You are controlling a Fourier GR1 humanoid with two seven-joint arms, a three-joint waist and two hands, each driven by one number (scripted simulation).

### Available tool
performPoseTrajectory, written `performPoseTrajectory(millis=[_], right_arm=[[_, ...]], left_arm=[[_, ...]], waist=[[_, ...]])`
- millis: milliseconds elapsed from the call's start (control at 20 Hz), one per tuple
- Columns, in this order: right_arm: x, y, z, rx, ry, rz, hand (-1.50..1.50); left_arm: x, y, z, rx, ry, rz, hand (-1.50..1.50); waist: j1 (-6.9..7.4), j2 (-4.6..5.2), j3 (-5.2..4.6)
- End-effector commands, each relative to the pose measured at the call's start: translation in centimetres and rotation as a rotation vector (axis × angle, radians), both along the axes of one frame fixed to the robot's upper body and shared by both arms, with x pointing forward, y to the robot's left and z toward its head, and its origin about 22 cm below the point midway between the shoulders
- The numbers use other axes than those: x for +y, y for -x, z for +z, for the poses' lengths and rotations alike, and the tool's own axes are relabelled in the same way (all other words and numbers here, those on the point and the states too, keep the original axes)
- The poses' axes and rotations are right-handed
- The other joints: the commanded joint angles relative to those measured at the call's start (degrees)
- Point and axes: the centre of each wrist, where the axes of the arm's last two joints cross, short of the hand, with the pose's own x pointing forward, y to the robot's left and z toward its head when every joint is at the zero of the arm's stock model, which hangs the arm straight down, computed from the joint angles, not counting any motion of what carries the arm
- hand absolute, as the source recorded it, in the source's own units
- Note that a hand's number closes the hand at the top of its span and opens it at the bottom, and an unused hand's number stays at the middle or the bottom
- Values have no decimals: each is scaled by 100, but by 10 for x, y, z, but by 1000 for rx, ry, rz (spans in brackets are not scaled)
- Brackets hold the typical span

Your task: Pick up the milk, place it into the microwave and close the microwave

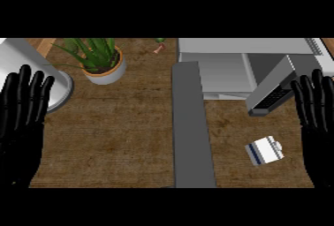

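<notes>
The milk carton (pixel 265 151) lies on the brown tabletop (pixel 117 132), right of the grey strip (pixel 191 132) that runs down the middle, and is held by neither hand. The microwave (pixel 222 66) stands at the upper right with its door (pixel 277 88) swung open left of the carton. The left hand (pixel 23 110) rests at the left edge, fingers straight and pointing up, holding nothing. The right hand (pixel 317 114) rests at the right edge, fingers likewise straight and free, near the microwave's control panel. A potted plant (pixel 101 57) stands at the upper left, beside a white cylinder with a grey rim (pixel 62 90), partly hidden by the left hand
</notes>
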Motion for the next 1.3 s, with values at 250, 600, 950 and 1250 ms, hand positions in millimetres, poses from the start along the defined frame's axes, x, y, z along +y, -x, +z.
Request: performPoseTrajectory(millis=[250, 600, 950, 1250], right_arm=[[-69, 36, -5, 5, 72, 12, -150], [-79, 56, 1, 51, -20, 86, -150], [-63, 55, -17, 127, 33, 13, -150], [-76, 57, -54, 158, 38, -27, -150]], left_arm=[[26, -17, 7, 83, -32, -27, -150], [55, 19, -9, 183, 195, -119, -150], [70, 65, -11, 178, 192, -127, -150], [86, 90, -8, 177, 189, -118, -150]], waist=[[-104, 68, 44], [-46, 67, 39], [-1, 70, 38], [-13, 70, 39]])
